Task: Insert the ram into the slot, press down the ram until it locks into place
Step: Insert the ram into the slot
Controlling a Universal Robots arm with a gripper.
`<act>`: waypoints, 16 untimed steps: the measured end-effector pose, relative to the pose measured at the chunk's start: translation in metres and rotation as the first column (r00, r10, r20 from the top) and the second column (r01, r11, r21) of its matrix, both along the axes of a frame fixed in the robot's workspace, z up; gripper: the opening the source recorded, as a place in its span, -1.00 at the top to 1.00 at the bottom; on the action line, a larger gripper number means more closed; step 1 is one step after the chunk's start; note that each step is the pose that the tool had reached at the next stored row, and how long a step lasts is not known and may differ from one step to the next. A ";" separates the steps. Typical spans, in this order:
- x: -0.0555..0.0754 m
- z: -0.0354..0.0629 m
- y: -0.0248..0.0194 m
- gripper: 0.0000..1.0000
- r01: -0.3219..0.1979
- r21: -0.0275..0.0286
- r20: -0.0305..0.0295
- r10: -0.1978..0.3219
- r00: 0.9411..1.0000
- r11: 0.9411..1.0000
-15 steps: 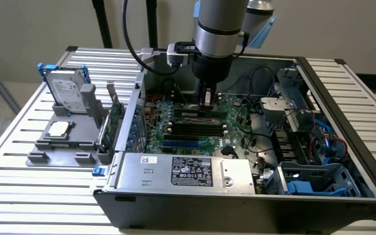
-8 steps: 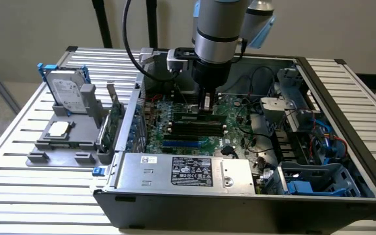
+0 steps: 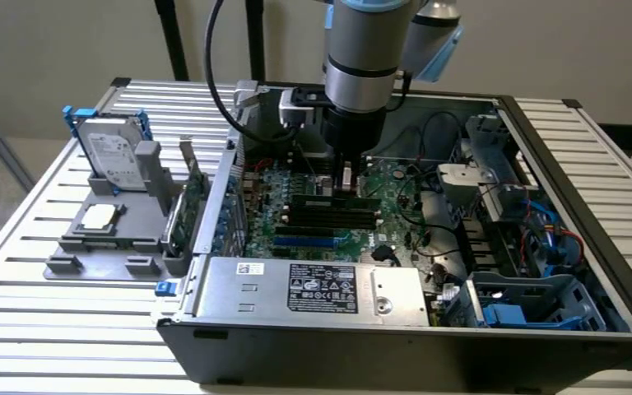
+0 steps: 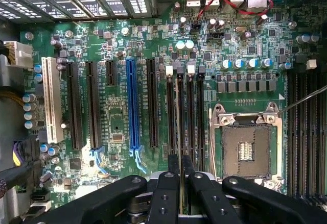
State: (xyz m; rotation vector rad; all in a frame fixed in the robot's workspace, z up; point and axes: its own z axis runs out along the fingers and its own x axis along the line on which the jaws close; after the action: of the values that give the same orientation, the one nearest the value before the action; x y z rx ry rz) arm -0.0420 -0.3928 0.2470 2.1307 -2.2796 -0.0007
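Insertion is the step in hand, by my read: the gripper (image 4: 181,163) hangs low over the motherboard (image 4: 117,127), at the centre of the exterior view. Its two black fingers (image 4: 173,169) are pressed in on the ram (image 4: 180,117). The ram stands on edge along the slot (image 4: 180,73), second of four parallel black sockets between the blue slot (image 4: 132,106) and the silver processor socket (image 4: 245,147). Whether the stick has bottomed out or the end clips have closed, I cannot tell. Locking it calls for a plumb stick and an even, straight push down over both ends. As for writing, the white label (image 3: 322,290) on the metal box, lower centre of the exterior view, carries print too fine to read. The hard drive (image 3: 113,152) sticker at upper left is the same, with no brand legible.
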 end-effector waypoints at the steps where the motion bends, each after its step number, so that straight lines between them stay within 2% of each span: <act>1: 0.000 -0.0008 0.0000 0.73 0.000 -0.004 0.001 0.000 1.000 1.000; 3: -0.001 -0.0022 0.0000 0.73 0.000 -0.013 0.002 0.000 1.000 1.000; 8: -0.002 -0.0051 0.0002 0.73 0.000 -0.023 0.002 0.000 1.000 1.000; 11: -0.002 -0.0081 0.0007 0.73 0.000 -0.031 0.002 0.000 1.000 1.000; 16: -0.002 -0.0117 0.0033 0.73 0.000 -0.041 0.002 0.000 1.000 0.999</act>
State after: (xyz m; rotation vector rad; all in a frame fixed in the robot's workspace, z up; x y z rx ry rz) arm -0.0442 -0.3894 0.2353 2.1121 -2.2602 0.0479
